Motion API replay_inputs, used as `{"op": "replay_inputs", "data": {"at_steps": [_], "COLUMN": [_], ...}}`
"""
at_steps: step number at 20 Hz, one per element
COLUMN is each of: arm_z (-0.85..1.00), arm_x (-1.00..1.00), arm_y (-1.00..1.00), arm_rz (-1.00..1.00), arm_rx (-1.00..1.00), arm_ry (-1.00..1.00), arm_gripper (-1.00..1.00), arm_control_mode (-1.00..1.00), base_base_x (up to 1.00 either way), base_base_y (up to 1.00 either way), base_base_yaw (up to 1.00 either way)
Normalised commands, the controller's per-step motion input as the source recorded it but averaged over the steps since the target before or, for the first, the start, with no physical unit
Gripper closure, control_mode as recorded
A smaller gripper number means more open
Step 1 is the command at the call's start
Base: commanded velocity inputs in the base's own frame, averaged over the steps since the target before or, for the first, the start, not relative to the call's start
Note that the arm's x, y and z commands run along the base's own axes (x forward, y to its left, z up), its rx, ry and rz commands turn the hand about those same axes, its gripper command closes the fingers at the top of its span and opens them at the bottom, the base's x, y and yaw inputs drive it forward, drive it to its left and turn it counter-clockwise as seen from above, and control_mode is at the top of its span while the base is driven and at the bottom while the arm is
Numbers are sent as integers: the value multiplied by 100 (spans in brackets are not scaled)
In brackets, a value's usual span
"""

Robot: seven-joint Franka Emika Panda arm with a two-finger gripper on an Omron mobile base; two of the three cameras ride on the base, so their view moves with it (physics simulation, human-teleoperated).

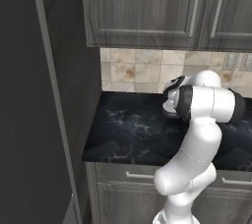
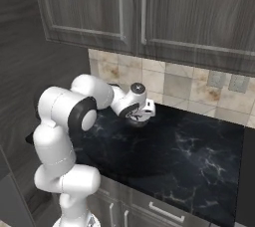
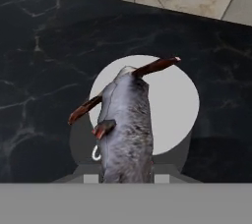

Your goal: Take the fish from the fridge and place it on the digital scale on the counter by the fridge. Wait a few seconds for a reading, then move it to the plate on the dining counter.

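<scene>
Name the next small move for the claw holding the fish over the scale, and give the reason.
Probably lower a little and release. In the hand view the fish hangs clamped in the claw right above the silvery top of the digital scale on the counter; whether it already touches I cannot tell.

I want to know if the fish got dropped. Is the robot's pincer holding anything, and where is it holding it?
Yes. The pincer is shut on the grey fish, gripping its near end, which end cannot be told. The fish hangs just over the silvery digital scale.
</scene>
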Motion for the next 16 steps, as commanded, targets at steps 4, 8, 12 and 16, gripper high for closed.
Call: {"op": "replay_inputs", "data": {"at_steps": [4,8,12,16], "arm_z": [-22,-20,-22,-21], "arm_x": [42,36,26,7], "arm_y": [-16,-16,-5,0], "arm_rz": [0,0,0,0], "arm_rx": [0,0,0,0], "arm_ry": [0,0,0,0], "arm_gripper": [100,100,100,100], "arm_control_mode": [-100,-100,-100,-100], "base_base_x": [0,0,0,0], "base_base_y": [0,0,0,0], "base_base_yaw": [0,0,0,0]}}
